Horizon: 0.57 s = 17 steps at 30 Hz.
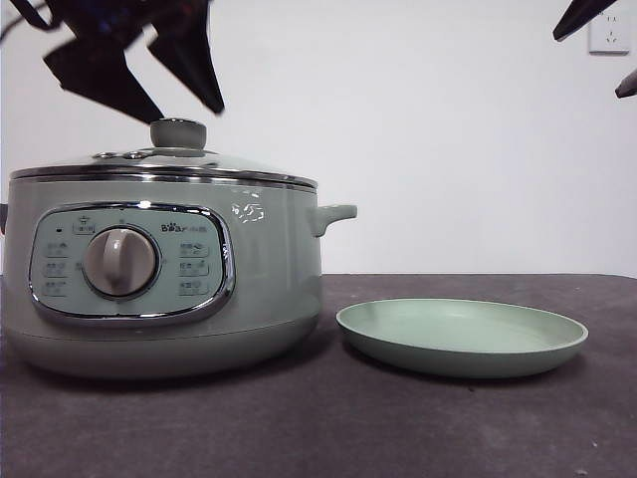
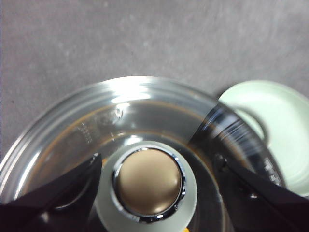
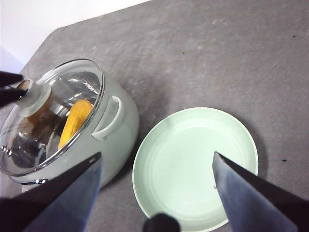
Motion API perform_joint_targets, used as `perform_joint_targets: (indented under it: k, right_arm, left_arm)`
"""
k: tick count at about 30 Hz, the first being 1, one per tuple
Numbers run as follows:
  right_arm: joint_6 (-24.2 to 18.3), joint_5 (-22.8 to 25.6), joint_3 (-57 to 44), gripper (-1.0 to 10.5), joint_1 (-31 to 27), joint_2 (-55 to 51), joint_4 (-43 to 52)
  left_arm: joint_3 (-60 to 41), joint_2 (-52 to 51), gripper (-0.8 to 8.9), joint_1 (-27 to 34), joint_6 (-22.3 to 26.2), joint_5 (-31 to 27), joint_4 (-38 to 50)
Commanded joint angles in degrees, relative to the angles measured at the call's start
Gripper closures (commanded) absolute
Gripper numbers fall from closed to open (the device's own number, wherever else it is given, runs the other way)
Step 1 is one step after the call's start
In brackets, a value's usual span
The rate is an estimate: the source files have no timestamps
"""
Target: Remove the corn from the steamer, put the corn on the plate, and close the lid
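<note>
So basically nothing's done yet; the left gripper (image 2: 154,193) hangs right over the lid (image 2: 96,125) with its jaws spread either side of the knob (image 2: 148,182), not pinching it as far as I can tell; the lid sits on the steamer (image 1: 269,279); the corn (image 3: 75,123) is inside (you can see it yellow through the glass); the plate (image 1: 463,339) just beside the pot has nothing on it; the right gripper (image 3: 157,193) waits well above the plate, jaws wide apart. Left to do: lift lid, move corn, close up.
</note>
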Motion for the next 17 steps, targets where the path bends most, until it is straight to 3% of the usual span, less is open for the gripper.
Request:
perform_joint_targets:
  k: [1,6,12,17]
  right_arm:
    - [1.16,-0.02,0.15,5.7,0.15,0.02,0.5]
    - [1.27,0.02,0.17,5.7,0.15,0.02,0.85]
    - [1.29,0.09,0.2,5.7,0.13,0.02,0.85]
    - [1.42,0.04,0.24,5.7,0.15,0.02,0.9]
  left_arm:
    - [-0.04,1.57,4.36,-1.33,1.25,-1.84,0.11]
    - [-0.04,3.37,4.48,-1.86,1.25,-2.71,-0.44]
    - [-0.04,3.41,8.34,-2.1,1.92,-2.86,-1.14]
    - [-0.02,3.32,8.22,-2.1,2.78,-5.75,-0.07]
